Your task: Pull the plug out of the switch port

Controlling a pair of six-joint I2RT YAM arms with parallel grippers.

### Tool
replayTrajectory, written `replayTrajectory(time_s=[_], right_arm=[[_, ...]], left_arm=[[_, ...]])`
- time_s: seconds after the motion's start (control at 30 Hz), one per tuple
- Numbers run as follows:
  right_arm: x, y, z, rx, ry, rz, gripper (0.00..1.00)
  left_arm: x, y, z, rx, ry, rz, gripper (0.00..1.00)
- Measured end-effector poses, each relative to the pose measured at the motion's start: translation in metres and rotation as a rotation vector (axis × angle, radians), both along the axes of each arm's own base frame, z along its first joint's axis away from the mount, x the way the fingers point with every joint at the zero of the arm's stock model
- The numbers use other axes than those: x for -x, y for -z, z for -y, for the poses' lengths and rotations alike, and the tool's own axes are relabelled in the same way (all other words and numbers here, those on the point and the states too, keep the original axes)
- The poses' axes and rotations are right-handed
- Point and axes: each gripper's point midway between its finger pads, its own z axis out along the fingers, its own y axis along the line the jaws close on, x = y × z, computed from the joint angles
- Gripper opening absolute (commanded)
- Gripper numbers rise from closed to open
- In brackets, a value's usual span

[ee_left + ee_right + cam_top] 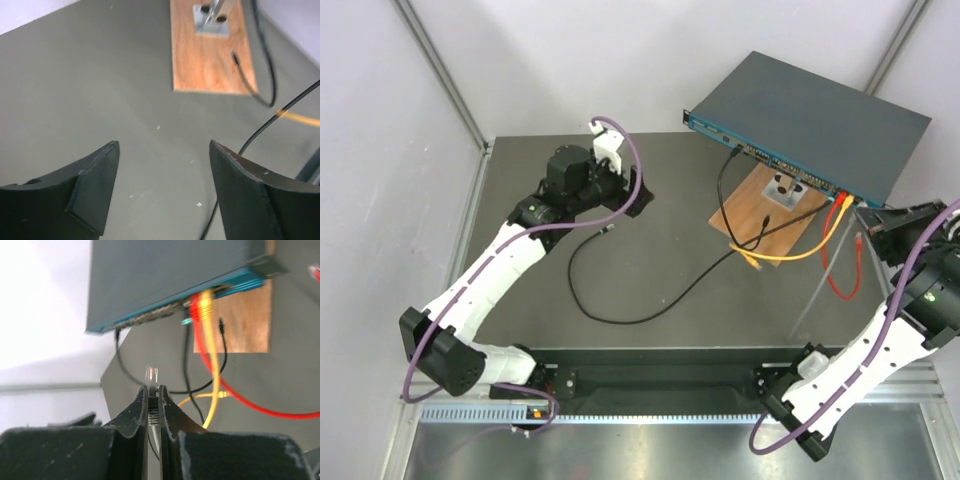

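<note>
My right gripper (153,392) is clenched on a small clear plastic plug (151,374), held apart from the wide flat grey-blue metal switch (165,275); the pull looks done; next, lay it on the dark bench (75,90); my left gripper (164,145) hangs released.

The left arm (490,265) reaches from its base at 7 o'clock up the table. It bends so the left gripper (638,197), near 11 o'clock, points toward 3 o'clock, jaws spread wide with nothing between them. The right arm (865,350) stretches to 3 o'clock, where the right gripper (872,222) pinches a clear plug (151,374).
</note>
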Motion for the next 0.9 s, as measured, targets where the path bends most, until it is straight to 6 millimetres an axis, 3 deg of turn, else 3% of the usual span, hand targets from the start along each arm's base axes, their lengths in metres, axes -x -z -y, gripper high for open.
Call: replayTrajectory(time_s=[0.13,0.27,0.43,0.5,0.7,0.9], right_arm=[[0.005,-0.023,-0.025,0.051,-0.132,0.062,0.00],[0.006,-0.028,-0.054,-0.024,-0.269,0.114,0.00],[0.005,-0.031,-0.074,-0.174,-0.344,0.165,0.00],[0.003,-0.038,-0.078,-0.199,-0.364,0.187,0.00],[-0.008,-0.062,-0.086,-0.248,-0.426,0.262,0.00],[-0.034,-0.074,-0.097,-0.272,-0.516,0.259,0.00]], left_arm=[[-0.004,-0.024,0.001,0.119,0.008,-0.018,0.96],[-0.001,-0.062,0.013,0.319,0.071,-0.037,0.98],[0.026,-0.132,0.057,0.543,0.290,-0.064,0.98],[0.046,-0.149,0.078,0.600,0.371,-0.082,0.98],[0.104,-0.159,0.131,0.655,0.537,-0.174,0.98],[0.137,-0.150,0.186,0.644,0.636,-0.249,0.98]])
